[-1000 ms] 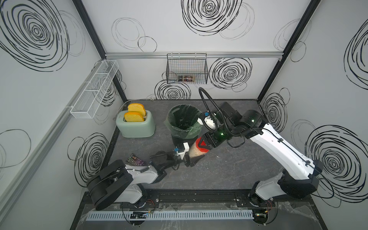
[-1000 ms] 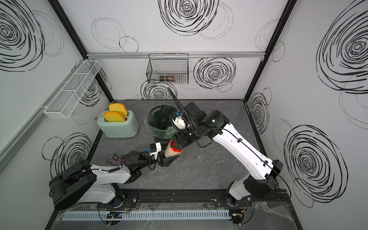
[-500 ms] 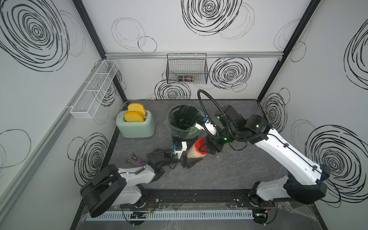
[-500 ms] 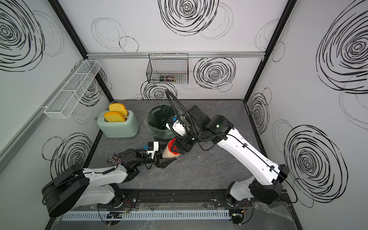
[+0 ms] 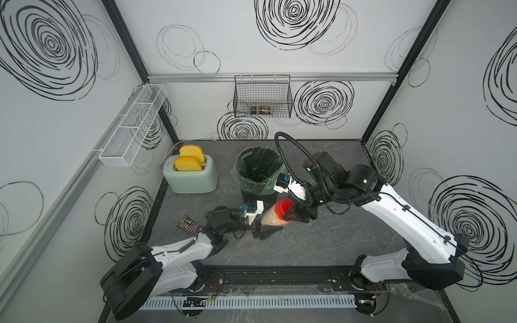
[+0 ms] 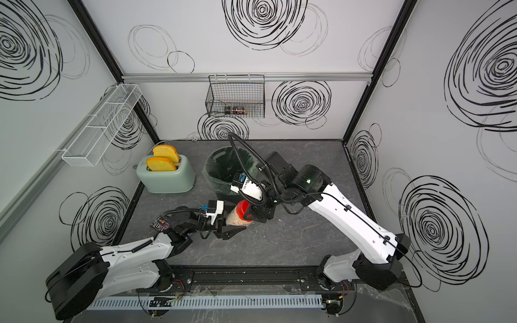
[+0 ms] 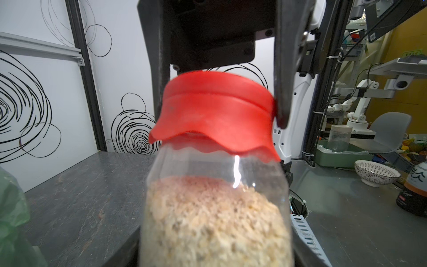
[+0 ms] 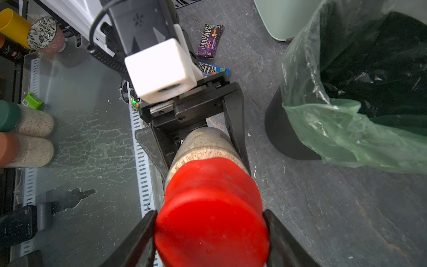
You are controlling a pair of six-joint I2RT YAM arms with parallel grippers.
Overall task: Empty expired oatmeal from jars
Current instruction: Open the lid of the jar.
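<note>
Fingers (image 8: pixel 235 129) of the left gripper (image 5: pixel 270 224) press on two sides of the jar (image 7: pixel 215 161), low on its clear body. The right gripper (image 8: pixel 211 240) is clamped around the red lid (image 7: pixel 217 108), which is not yet off. The jar is tilted, just beside the bin (image 5: pixel 237 167); its base is clear of the table (image 5: pixel 321 243). I judge the jar light, smooth and a little soft in the wall, so a hard squeeze may bend it. The body is the good place for holding, the lid skirt for turning. The oatmeal (image 7: pixel 212 219) fills most of it and should flow out easily once open. Open room lies on the right of the table; the bin rim is near, the toaster (image 5: pixel 193 179) well apart.
</note>
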